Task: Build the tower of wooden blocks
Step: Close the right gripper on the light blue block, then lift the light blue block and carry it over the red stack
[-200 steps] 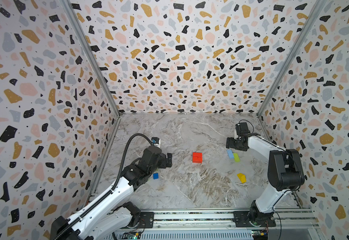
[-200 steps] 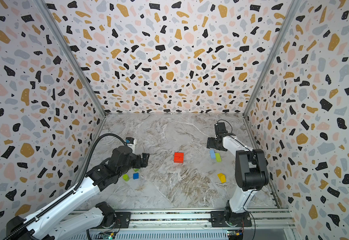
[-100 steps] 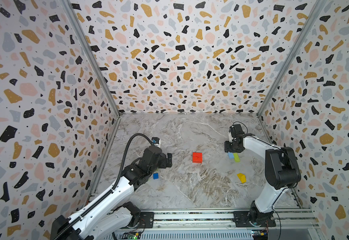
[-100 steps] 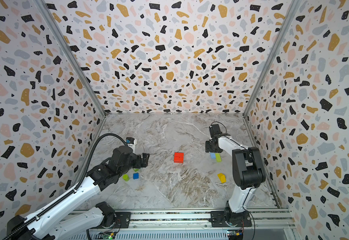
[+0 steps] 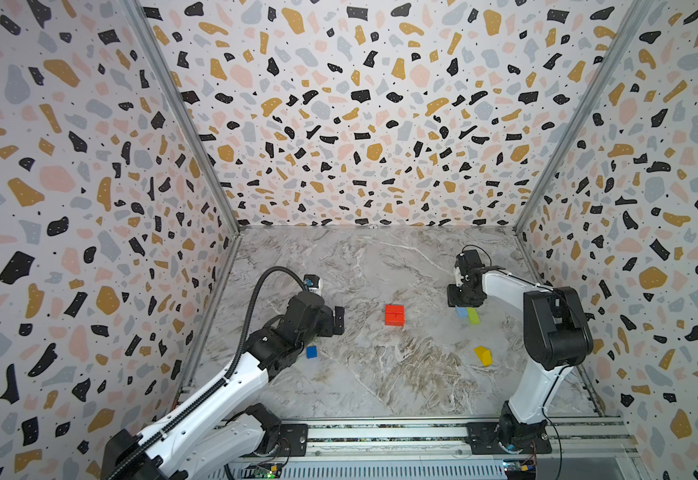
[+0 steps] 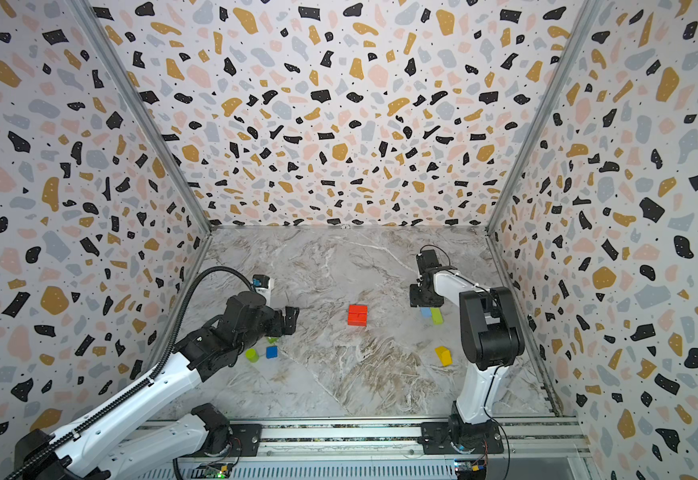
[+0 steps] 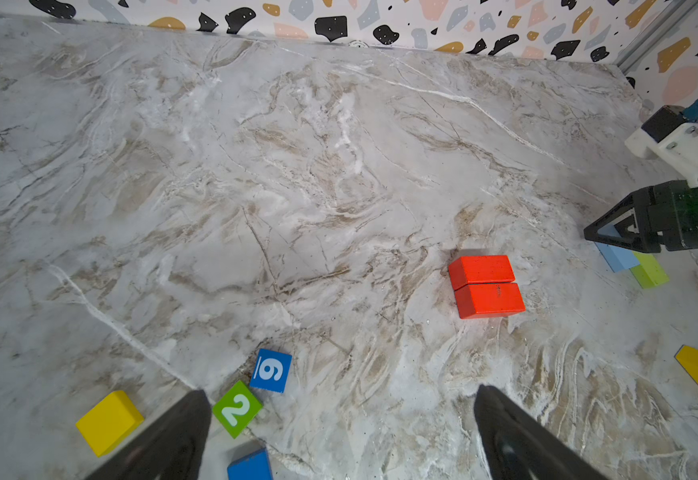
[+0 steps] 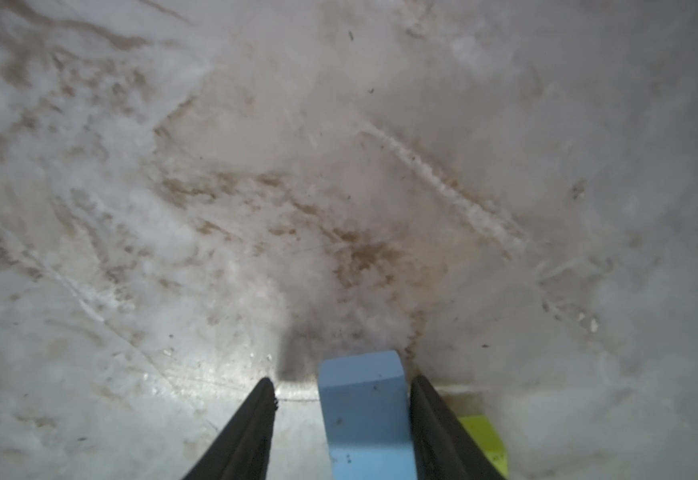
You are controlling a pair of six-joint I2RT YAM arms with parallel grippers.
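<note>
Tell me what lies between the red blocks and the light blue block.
Only bare table; the left wrist view shows it between the red blocks and the light blue block.

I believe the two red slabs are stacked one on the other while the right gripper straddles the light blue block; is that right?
Not quite: the red slabs lie flat side by side, touching, not stacked, as the left wrist view shows. The right gripper does straddle the light blue block.

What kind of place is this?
Probably a robot practice booth: two robot arms mounted on a rail, speckled walls boxing in a marble-look tabletop, and toy blocks scattered on it.
</note>
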